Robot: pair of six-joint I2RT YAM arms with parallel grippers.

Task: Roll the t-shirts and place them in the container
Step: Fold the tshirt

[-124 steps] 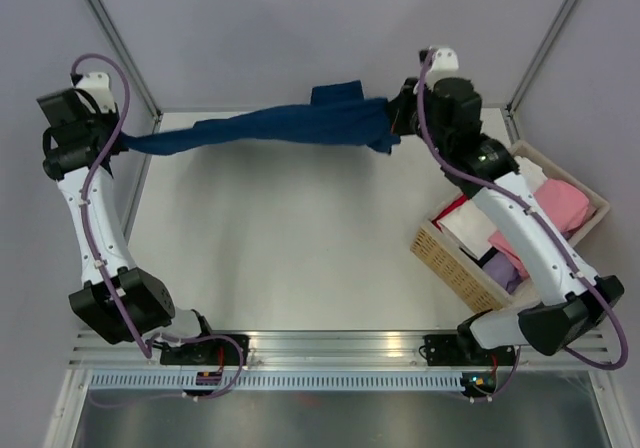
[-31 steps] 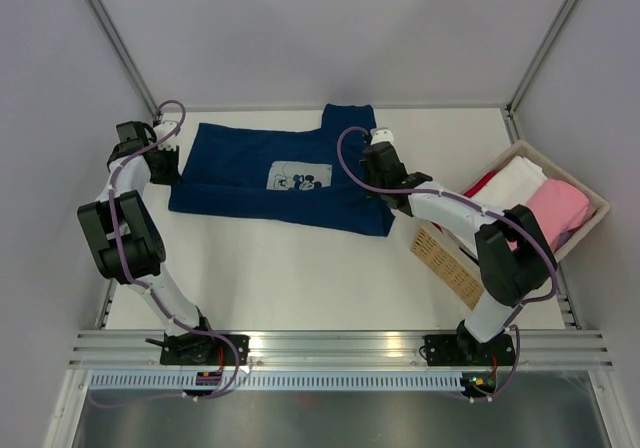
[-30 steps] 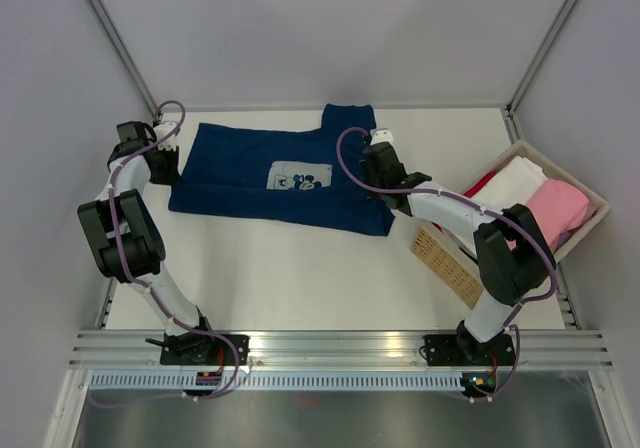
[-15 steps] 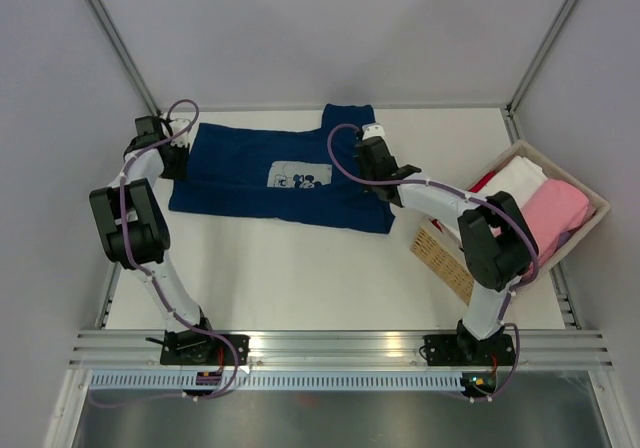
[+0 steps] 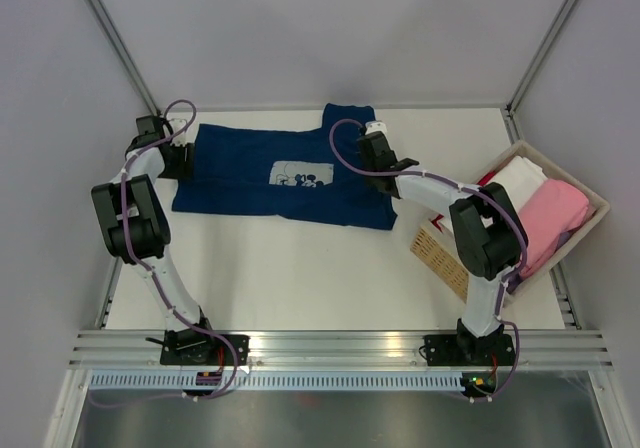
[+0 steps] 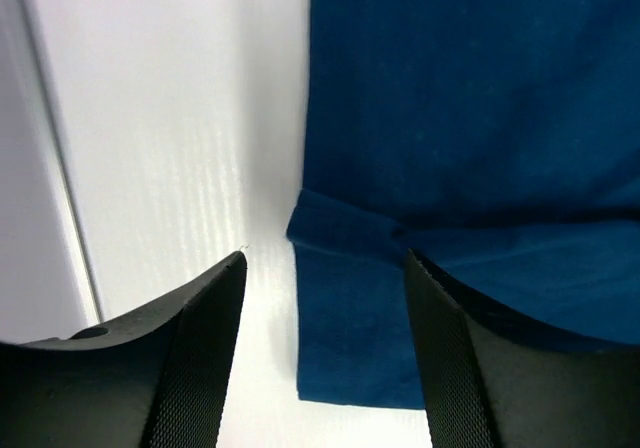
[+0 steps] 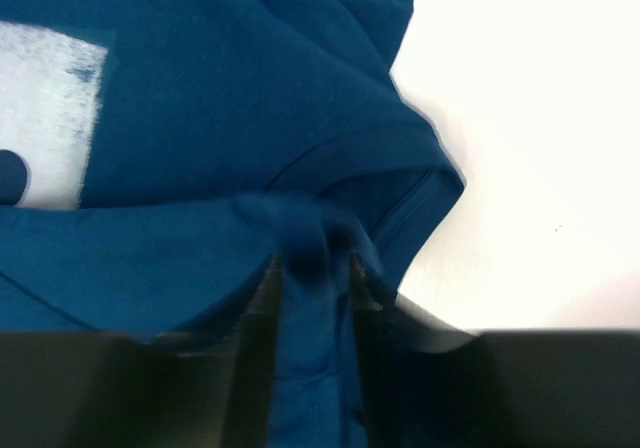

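- At the far side of the table (image 5: 300,278), we see the navy t-shirt (image 5: 240,183) spread flat, chest print (image 5: 300,177) facing up.
- At its left edge, the left gripper (image 6: 322,263) stands wide, holding nothing.
- At its right edge, the right gripper (image 7: 312,273) is narrow but opening, letting go of a fold.
- Further right, a basket (image 5: 440,253) holds folded cloths (image 5: 555,213).
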